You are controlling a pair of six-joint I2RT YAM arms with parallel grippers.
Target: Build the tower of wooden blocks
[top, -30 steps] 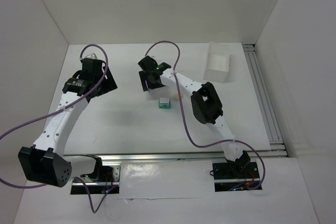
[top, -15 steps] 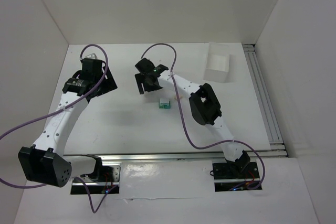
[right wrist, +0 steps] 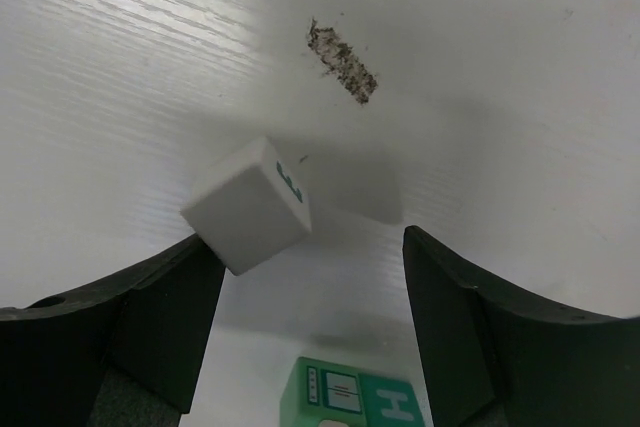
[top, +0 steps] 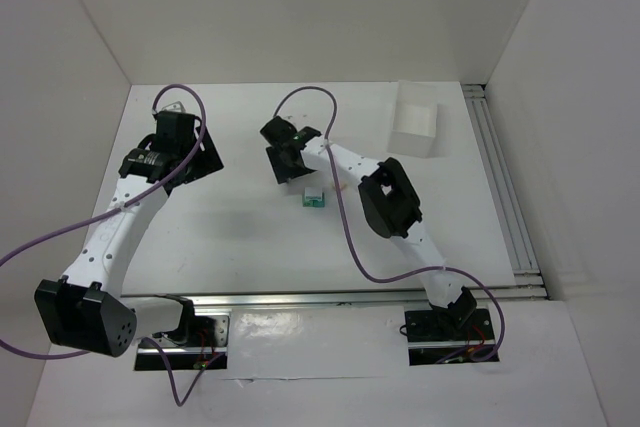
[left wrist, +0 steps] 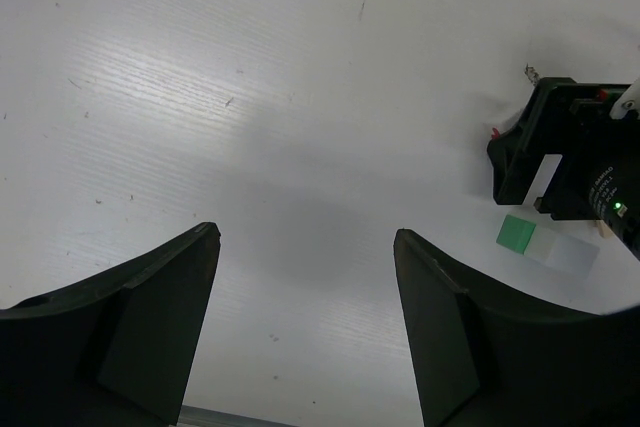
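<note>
The wood block tower is a small teal-green block with a pale top near the table's middle. It shows in the left wrist view, and its green lettered block shows at the bottom of the right wrist view. My right gripper is open just behind and left of it. In the right wrist view the gripper has a loose white cube with a teal letter tilted against the tip of its left finger. My left gripper is open and empty over bare table at the left.
A clear rectangular plastic tray stands at the back right. A dark scuff mark lies on the table beyond the white cube. White walls close in the table, and a metal rail runs along its right edge.
My right gripper swung a little left, then came back right, nearer the green block. The left arm and the tower have not moved.
</note>
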